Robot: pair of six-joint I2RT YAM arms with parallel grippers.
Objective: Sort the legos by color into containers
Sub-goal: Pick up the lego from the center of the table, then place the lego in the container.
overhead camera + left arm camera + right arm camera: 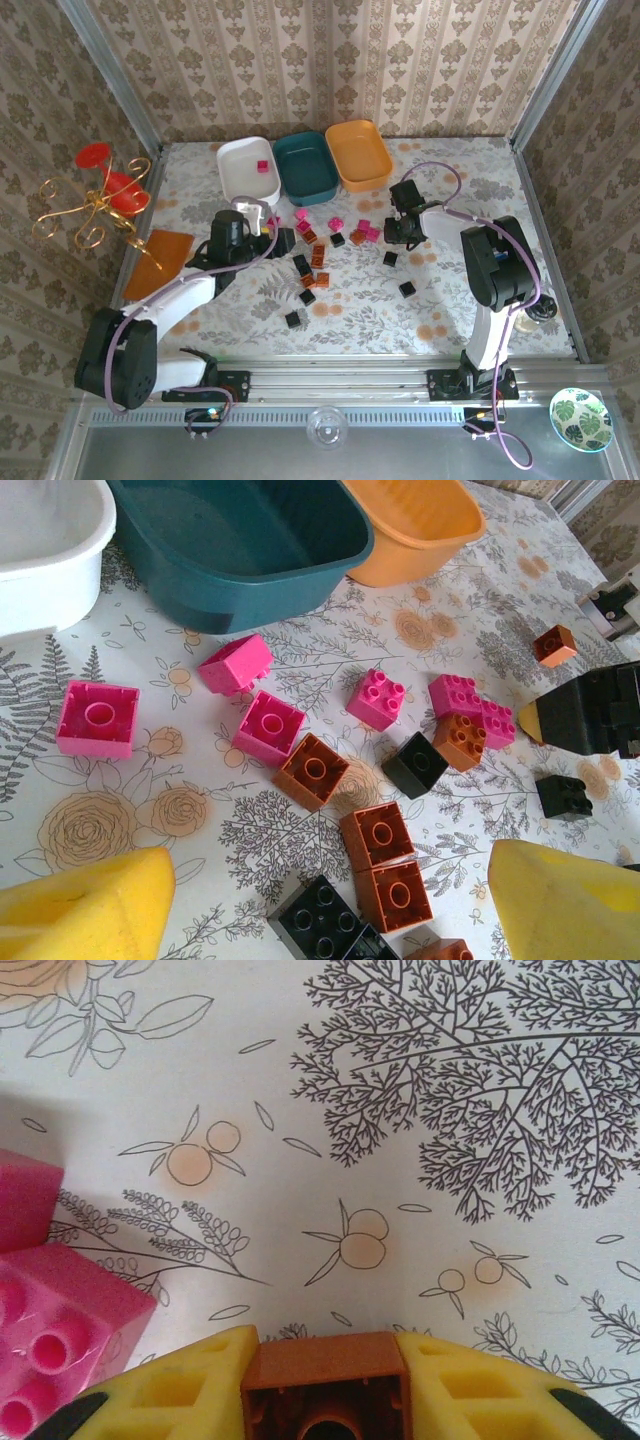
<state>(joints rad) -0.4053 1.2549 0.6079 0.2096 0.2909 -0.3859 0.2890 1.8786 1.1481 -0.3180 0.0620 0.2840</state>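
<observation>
The right claw (325,1352) is clamped on a small orange-brown plastic lego brick (325,1380). Its yellow fingers (170,1390) pinch the brick's side walls low over the floral-patterned desk (400,1110), beside two magenta pink plastic bricks (50,1310). That side grip probably suits carrying it to the shallow orange plastic tray (358,155). That tray stands farther back, next to the dark teal plastic tray (305,165) and the white plastic tray (240,165), where one pink brick (263,166) lies. The left claw (330,860) hangs spread wide and empty over the scattered pink, orange-brown and black bricks (315,770), seemingly lining up a pick.
</observation>
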